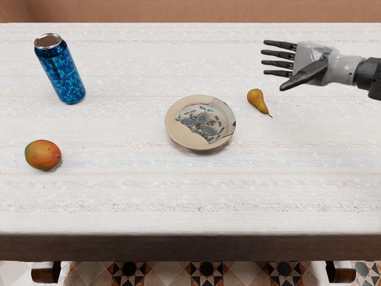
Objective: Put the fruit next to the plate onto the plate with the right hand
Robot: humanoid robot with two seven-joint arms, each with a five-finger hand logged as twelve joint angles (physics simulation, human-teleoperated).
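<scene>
A small yellow-brown pear [257, 100] lies on the table just right of the patterned plate [178, 132], stem pointing to the lower right. The plate holds nothing. My right hand [281, 62] comes in from the right edge and hovers above and to the right of the pear, fingers spread and pointing left, holding nothing. The left arm does not show.
A blue mosaic can [59, 68] stands at the back left. A red-green mango [43, 155] lies at the left, far from the plate. The table's front edge [190, 237] runs across the bottom.
</scene>
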